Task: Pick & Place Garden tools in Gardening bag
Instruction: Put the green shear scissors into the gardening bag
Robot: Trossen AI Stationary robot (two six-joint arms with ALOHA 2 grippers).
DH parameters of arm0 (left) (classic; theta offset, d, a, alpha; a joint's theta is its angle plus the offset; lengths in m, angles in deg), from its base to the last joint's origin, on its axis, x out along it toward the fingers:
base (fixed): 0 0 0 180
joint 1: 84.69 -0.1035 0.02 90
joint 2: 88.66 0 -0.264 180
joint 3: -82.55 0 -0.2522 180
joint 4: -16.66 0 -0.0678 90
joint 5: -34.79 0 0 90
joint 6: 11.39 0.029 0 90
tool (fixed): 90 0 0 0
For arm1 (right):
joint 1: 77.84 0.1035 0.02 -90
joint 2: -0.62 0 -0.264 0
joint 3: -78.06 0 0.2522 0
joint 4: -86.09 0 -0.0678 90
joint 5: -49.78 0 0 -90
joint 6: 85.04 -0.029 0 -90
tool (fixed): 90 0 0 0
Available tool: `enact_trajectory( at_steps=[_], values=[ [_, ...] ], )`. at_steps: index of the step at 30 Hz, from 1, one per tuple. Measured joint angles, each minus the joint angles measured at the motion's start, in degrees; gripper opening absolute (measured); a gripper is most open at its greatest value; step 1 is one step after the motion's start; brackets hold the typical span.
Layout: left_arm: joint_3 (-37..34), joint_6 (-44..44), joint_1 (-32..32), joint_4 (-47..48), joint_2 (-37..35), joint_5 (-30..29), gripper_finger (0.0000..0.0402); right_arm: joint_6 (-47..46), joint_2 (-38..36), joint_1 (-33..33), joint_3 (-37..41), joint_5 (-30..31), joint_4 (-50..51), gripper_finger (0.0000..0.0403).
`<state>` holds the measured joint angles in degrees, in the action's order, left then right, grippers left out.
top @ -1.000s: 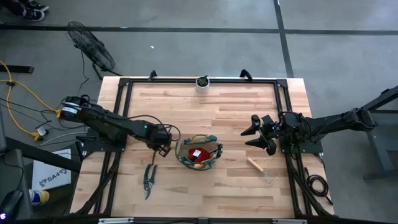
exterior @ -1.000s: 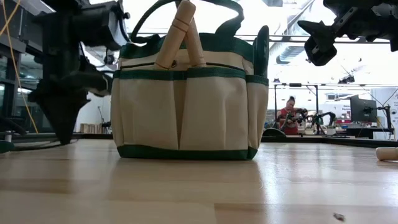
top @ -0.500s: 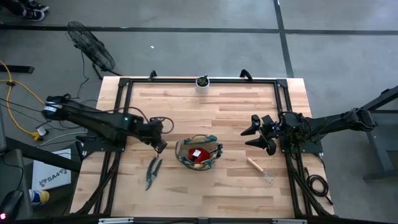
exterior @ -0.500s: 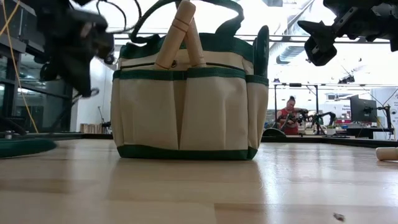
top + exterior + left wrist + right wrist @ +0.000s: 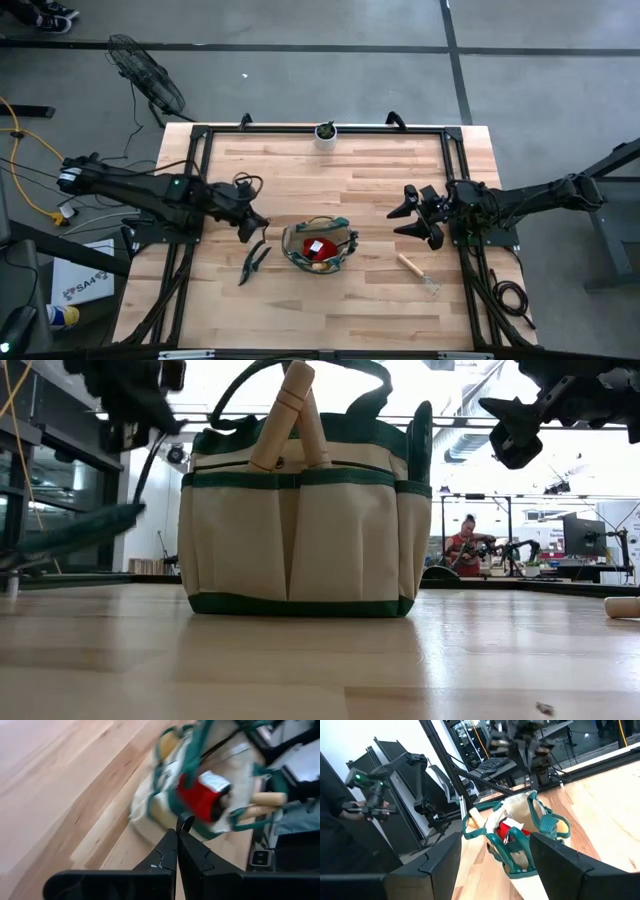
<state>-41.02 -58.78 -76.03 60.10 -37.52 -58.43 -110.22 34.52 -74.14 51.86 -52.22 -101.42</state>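
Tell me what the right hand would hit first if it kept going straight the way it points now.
Most likely the gardening bag: it sits squarely ahead between the open fingers of the right hand, with only bare table between. The hand hangs above the table, so it might reach the bag's top edge first.

Tally on the table
One gardening bag (image 5: pixel 320 246), one pruning shears (image 5: pixel 252 262), one wooden-handled hand rake (image 5: pixel 417 273), one potted plant (image 5: pixel 326 133).

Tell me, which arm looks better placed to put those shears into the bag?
Probably the left: its tool is shut on the shears, which hang beside the bag. The right tool waits open, apart from both.
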Motion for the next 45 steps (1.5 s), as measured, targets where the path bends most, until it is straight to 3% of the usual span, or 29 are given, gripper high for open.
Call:
enact_trajectory(
  at_steps=[14, 45],
  values=[
    [8.53, 10.07, -0.02, 0.25, 0.04, 5.43, 0.0000, 0.00, 0.10, 0.00, 0.00, -0.02, 0.60, 0.0227],
    [9.36, 11.60, 0.01, -2.41, -2.02, 10.31, 0.0000, 0.00, 0.10, 0.00, 0.00, -0.01, 0.97, 0.0227]
  ],
)
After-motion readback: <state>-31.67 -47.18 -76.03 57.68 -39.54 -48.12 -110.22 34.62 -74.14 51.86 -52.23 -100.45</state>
